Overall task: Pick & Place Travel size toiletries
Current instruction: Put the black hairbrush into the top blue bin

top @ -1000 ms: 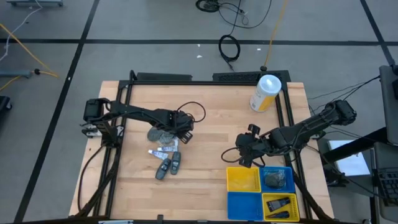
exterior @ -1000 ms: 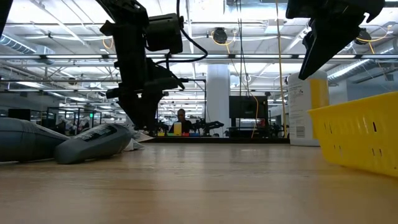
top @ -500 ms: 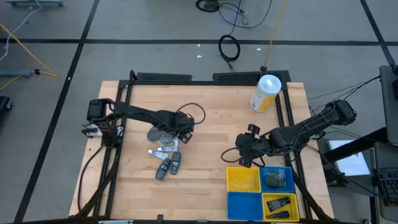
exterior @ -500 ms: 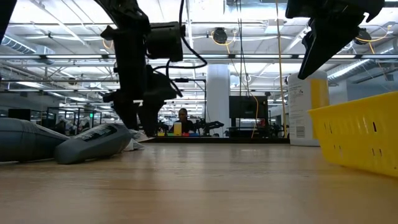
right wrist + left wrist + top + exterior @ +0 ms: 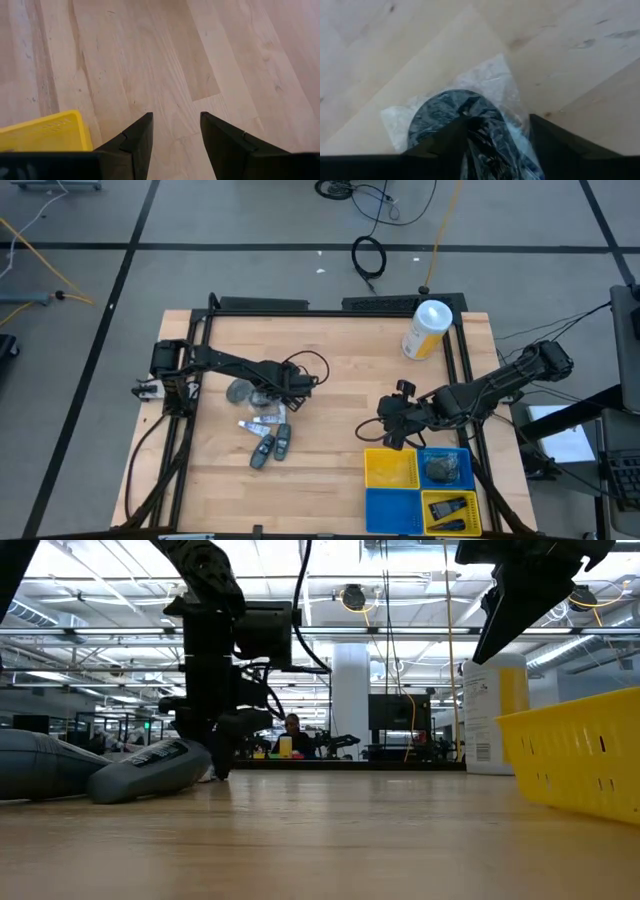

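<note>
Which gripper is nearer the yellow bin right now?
Right. The right gripper hovers over bare tabletop beside the yellow bin, fingers open and empty. The left gripper is across the table, over the wrapped round piece.

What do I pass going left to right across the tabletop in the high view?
Greyish round piece in clear wrap → left gripper → right gripper → white-and-yellow cylindrical canister.

The left claw [image 5: 497, 137] covers part of the wrapped round piece [image 5: 451, 111], so its grip stays unclear.
</note>
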